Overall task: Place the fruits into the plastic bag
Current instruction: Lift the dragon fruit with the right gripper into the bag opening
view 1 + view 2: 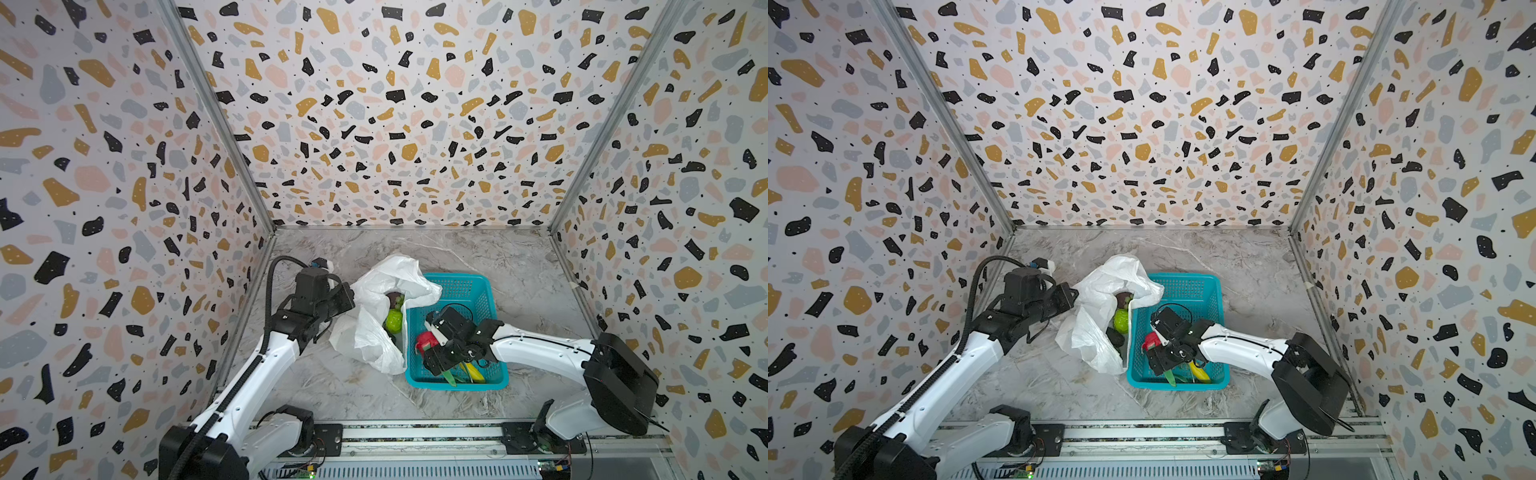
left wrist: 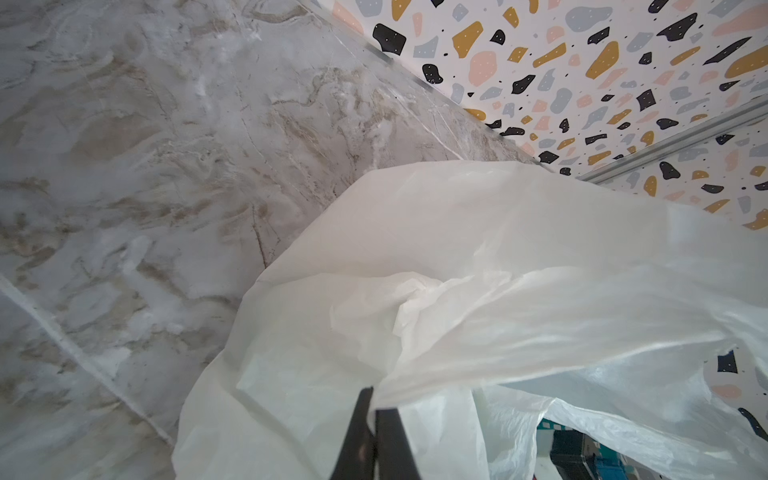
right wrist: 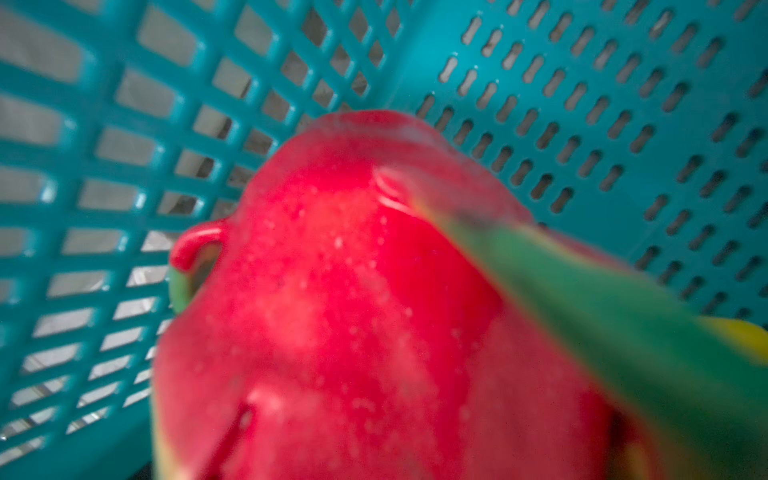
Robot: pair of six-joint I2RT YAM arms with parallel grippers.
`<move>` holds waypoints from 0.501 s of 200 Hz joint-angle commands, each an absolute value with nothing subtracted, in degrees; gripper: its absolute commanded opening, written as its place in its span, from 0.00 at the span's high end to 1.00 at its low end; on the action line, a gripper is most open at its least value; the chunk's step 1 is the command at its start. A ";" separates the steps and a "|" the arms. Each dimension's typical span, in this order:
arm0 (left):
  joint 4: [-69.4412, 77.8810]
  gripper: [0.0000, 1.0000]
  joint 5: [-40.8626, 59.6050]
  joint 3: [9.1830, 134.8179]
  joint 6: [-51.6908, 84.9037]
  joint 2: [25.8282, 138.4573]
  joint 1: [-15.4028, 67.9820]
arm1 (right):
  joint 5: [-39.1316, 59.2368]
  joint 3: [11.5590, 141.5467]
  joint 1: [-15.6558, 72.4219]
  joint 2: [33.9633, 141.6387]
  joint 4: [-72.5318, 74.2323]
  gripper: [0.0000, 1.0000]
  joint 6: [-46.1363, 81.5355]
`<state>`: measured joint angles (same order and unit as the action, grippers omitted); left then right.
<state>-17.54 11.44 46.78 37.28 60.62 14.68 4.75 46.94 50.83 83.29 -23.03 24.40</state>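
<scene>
The white plastic bag point(image 1: 395, 274) point(image 1: 1113, 274) lies open beside the teal basket, and my left gripper point(image 1: 351, 300) point(image 2: 376, 409) is shut on its rim. A green round fruit point(image 1: 394, 321) point(image 1: 1122, 321) and a dark brownish fruit point(image 1: 394, 299) point(image 1: 1124, 298) sit inside the bag. In the basket, my right gripper point(image 1: 432, 347) point(image 1: 1156, 347) stands open, its fingers either side of the red dragon fruit point(image 1: 424, 341) point(image 3: 353, 291). The dragon fruit fills the right wrist view and hides the fingers there. A yellow banana point(image 1: 473, 372) point(image 1: 1198, 371) lies under the right wrist.
The teal perforated basket point(image 1: 457, 277) point(image 1: 1183, 277) point(image 3: 582, 62) stands right of the bag on the marble table point(image 1: 332, 386) point(image 2: 166, 124). Terrazzo-patterned walls point(image 1: 374, 124) close in the back and both sides. A metal rail point(image 1: 415, 434) runs along the front.
</scene>
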 commanded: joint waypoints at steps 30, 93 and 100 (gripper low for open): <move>-15.73 1.00 11.67 48.09 37.84 60.66 14.55 | 5.44 47.42 43.16 64.57 -18.95 0.69 23.79; -15.78 1.00 11.50 47.71 37.68 59.50 14.50 | 10.64 59.04 41.48 53.01 -15.60 0.70 18.45; -15.57 1.00 11.64 47.68 37.74 59.50 14.46 | 10.45 60.92 43.09 53.00 -15.08 0.69 17.37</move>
